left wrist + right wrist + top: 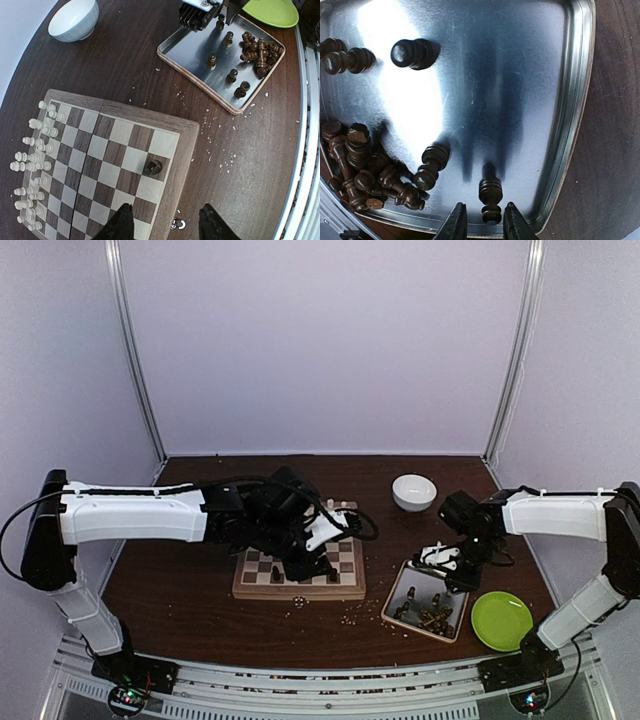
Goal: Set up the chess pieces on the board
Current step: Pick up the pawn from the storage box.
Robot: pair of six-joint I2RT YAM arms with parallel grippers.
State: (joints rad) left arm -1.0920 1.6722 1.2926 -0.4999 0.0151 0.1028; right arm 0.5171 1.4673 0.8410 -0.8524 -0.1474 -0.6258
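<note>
right gripper (484, 207) narrow, astride a dark piece (491, 192) in the tray (582, 75), not clamped | left gripper (165, 222) wide, empty, over board (120, 132) | we judge the piece light, hard, slick; pinch its stem

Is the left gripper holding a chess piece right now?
No, the left gripper stands open, only the board edge between its fingers.
</note>
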